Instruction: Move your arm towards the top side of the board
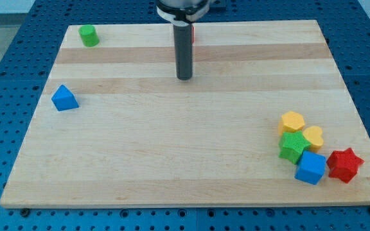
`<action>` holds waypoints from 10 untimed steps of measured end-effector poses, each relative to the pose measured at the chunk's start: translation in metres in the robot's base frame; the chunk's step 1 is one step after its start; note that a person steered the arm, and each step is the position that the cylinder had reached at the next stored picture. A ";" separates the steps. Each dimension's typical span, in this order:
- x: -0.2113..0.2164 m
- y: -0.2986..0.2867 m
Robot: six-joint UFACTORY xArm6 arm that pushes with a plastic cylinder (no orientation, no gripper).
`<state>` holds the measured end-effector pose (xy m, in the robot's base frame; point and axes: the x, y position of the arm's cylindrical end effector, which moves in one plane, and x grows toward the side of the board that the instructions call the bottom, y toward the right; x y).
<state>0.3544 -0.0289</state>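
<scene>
My tip [184, 77] rests on the wooden board [172, 141] in its upper middle, far from most blocks. A red block [192, 35] is mostly hidden behind the rod near the board's top edge. A green cylinder [88, 36] stands at the top left. A blue triangle block [64, 98] lies at the left edge. At the bottom right lies a cluster: a yellow hexagon [292, 121], a yellow heart [313, 136], a green star [293, 147], a blue cube [311, 167] and a red star [344, 164].
The board lies on a blue perforated table [18, 58]. The arm's mount [182, 8] enters from the view's top centre.
</scene>
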 end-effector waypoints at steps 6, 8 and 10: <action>-0.122 -0.072; -0.135 -0.072; -0.141 -0.072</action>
